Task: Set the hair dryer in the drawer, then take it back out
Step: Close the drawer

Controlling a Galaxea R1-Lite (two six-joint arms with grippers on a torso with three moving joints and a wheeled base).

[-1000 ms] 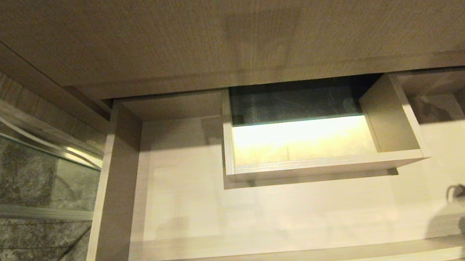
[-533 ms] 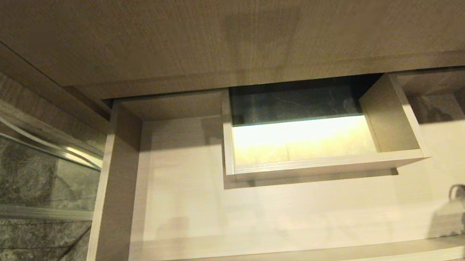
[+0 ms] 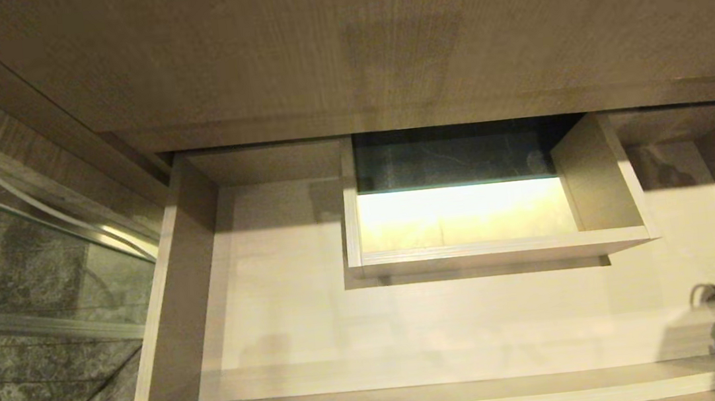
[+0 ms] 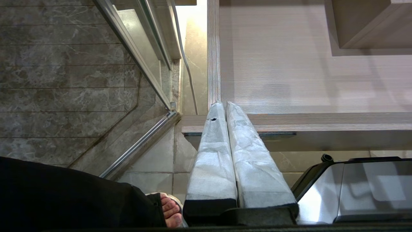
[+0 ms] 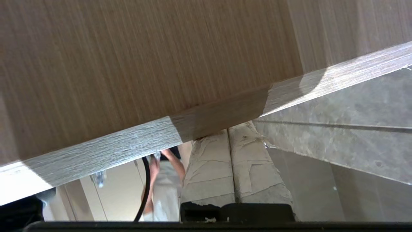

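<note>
Drawer [image 3: 162, 301] open (boxed hole [image 3: 601, 181] mid-floor)

Head camera looks steeply down into the drawer [image 3: 279, 341]; left wrist camera shares its corner.

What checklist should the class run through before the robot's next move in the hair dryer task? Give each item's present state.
1. Drawer pulled open: ok.
2. Drawer floor free to take the dryer: ok; only the boxed hole interrupts it.
3. Hair dryer located: not ok; it appears in no view.
4. Right gripper holding the dryer: not ok; its fingers are shut on nothing, beside a wooden panel edge.
5. Left gripper clear of the work: ok; shut, near the drawer's front left corner.
6. Person's foot clear of the robot: cannot tell.
</note>
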